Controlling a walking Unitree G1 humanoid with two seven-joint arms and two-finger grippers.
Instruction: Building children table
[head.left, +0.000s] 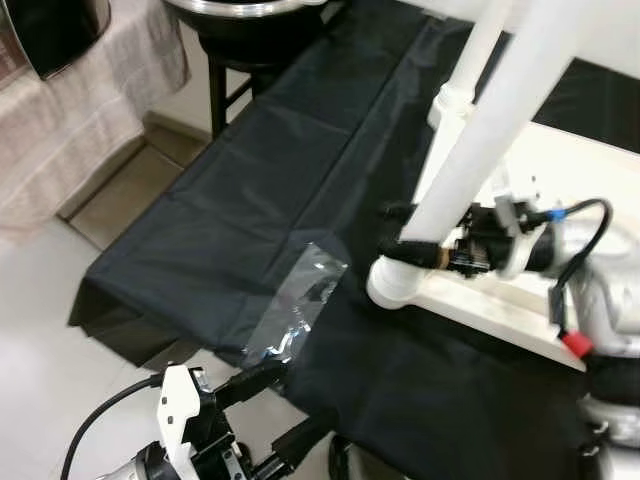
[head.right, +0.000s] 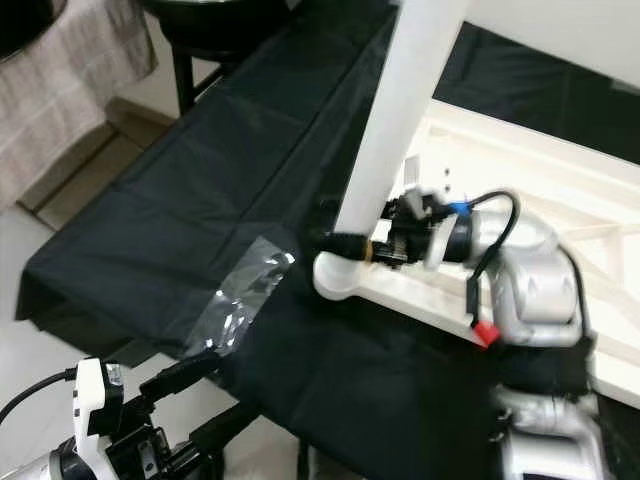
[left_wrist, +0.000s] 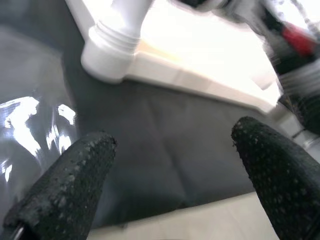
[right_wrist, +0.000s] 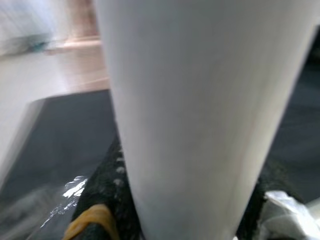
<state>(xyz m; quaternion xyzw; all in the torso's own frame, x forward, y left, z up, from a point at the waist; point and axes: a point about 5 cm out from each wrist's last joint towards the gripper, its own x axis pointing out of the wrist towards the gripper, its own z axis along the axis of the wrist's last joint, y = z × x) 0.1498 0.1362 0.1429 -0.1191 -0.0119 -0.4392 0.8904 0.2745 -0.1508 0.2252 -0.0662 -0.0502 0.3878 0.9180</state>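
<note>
Floor's pale tile (head.left: 40, 340) with a black sheet (head.left: 240, 190) spread over a table on it, crinkly clear plastic bag (head.left: 300, 300) near its 7 o'clock edge. Upside-down white tabletop (head.right: 560, 210) lies at 3 o'clock; right claw (head.right: 345, 243) is clamped around the white leg (head.right: 400, 110) just above its corner socket. Left claw (left_wrist: 170, 175) hovers wide apart at 6 o'clock. No readable writing.

Your right gripper (head.right: 352, 247) reaches in from the right, wrist level, fingers clamped around the base of the white table leg (head.right: 400, 120). Your left gripper (head.left: 262, 372) sits low, fingers (left_wrist: 65, 190) spread apart, holding nothing.
</note>
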